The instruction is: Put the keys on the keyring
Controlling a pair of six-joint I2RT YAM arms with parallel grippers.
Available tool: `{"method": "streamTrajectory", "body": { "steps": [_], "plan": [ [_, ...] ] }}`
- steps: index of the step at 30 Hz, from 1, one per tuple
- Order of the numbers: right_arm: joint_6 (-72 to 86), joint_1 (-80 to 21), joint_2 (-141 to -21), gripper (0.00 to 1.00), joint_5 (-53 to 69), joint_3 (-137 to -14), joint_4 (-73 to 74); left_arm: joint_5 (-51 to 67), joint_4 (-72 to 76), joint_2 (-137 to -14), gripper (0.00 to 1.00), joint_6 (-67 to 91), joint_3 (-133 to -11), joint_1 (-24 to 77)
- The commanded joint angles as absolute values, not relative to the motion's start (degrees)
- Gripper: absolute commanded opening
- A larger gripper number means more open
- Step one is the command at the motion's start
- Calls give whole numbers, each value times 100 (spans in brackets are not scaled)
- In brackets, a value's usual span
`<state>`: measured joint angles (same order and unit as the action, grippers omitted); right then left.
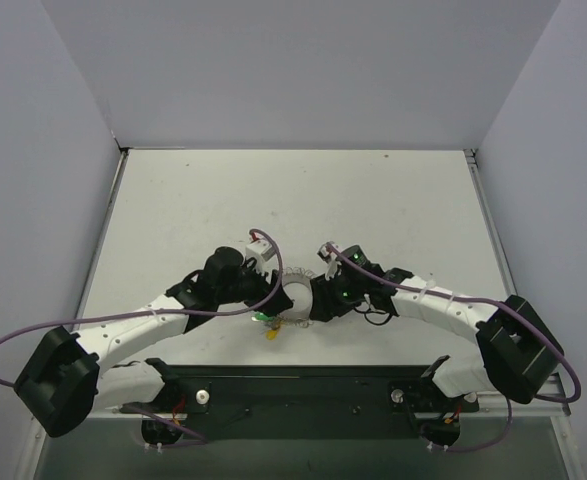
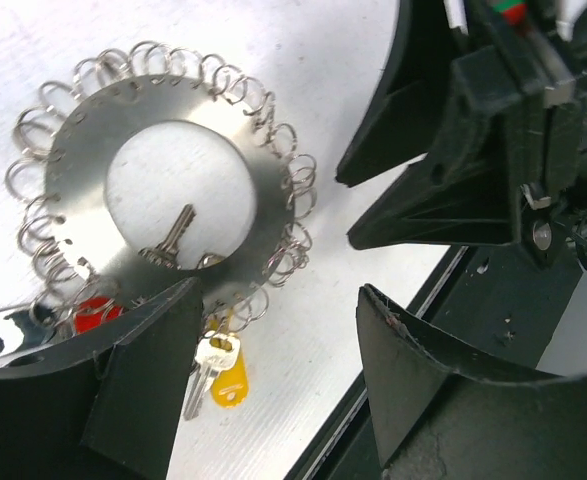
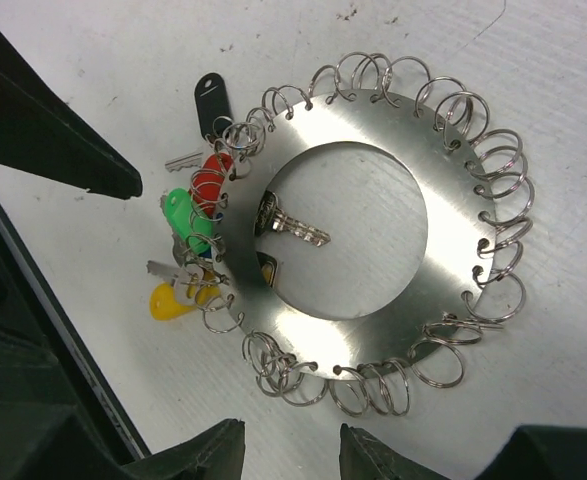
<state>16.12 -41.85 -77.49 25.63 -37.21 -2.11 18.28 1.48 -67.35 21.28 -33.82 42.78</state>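
A flat silvery metal keyring [image 3: 453, 200], rimmed with wire loops, lies just ahead of the right claw [image 3: 291, 440], whose jaws are apart and empty. Small colour-headed keys [image 3: 188, 225] cluster on its side towards the nearer left claw [image 2: 278, 295], which is likewise apart.

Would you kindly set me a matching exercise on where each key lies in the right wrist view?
Things:
1 black-headed key
2 yellow-headed key
3 red-headed key
4 silver key blade

Places, as the right wrist view shows them:
A inside the hole of the keyring
B top of the cluster
C bottom of the cluster
D between the black head and the green head

Pairs: 1-B, 2-C, 3-D, 4-A
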Motion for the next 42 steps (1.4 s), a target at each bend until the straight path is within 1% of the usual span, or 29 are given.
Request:
{"method": "streamTrajectory", "body": {
  "steps": [1,6,11,19,23,27,29,30,31,33,34,37,42],
  "plan": [
    [1459,-4429,-7690,42,2048,-4077,-9,2091,404,-6495,73,2505,-3217,3912],
    [1398,-4667,-7813,42,1934,-4192,193,2180,422,-6477,73,2593,-3120,3700],
    [1275,-4965,-7971,42,1802,-4341,290,2005,326,-6583,72,2593,-3102,3683],
    [1169,-5273,-8534,40,1503,-4526,360,1881,255,-6697,72,2575,-3120,3683],
    [1151,-5396,-8815,39,1275,-4614,369,1890,272,-6636,72,2575,-3094,3683],
    [1186,-5467,-9052,37,775,-4702,369,1898,273,-6566,72,2575,-3067,3683],
    [1222,-5484,-9088,30,625,-4728,351,1890,272,-6548,72,2566,-3041,3683],
    [1222,-5484,-9088,23,581,-4729,334,1890,264,-6539,72,2566,-3041,3683],
    [1222,-5484,-9070,11,519,-4729,343,1890,264,-6530,72,2558,-3015,3683],
    [1222,-5484,-8974,2,484,-4720,334,1890,272,-6530,72,2566,-3006,3683],
    [1222,-5484,-8930,0,492,-4711,334,1890,281,-6530,72,2566,-2997,3683],
    [1195,-5476,-8658,0,527,-4615,299,1907,325,-6548,72,2531,-2953,3691],
    [1222,-5371,-8131,0,975,-4544,229,1890,369,-6600,72,2505,-2944,3726]
  ]
}}
